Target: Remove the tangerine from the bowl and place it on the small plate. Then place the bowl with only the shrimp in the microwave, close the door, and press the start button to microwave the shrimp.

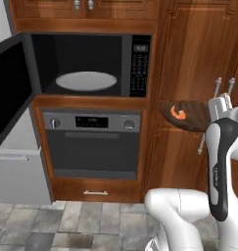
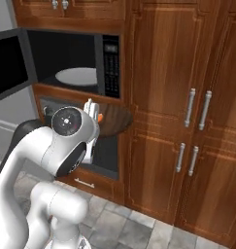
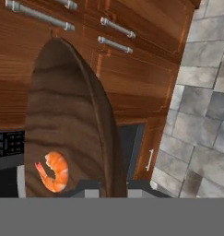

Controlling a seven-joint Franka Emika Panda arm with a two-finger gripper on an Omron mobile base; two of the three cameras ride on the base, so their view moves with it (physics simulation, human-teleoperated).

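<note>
Kitchen wall of dark wood cabinets over a grey tiled floor [image 1: 52,220]. Landmark: microwave [image 1: 91,63], built in above the oven [image 1: 92,142]. Its door [image 1: 10,88] hangs swung wide to the left; white turntable [image 1: 86,81] lies bare inside; keypad [image 1: 139,66] runs down its right edge.

My gripper [image 1: 213,109] is clamped together on the rim of the wooden bowl [image 1: 186,116], lifted in the air. Bowl sits to the right of the microwave and lower, about level with the top of the oven, in front of the tall cabinet doors [image 2: 187,97]. It is tilted. One orange shrimp [image 3: 53,171] lies in the bowl [image 3: 69,120], pressed against the inner wall near my fingers.
</note>
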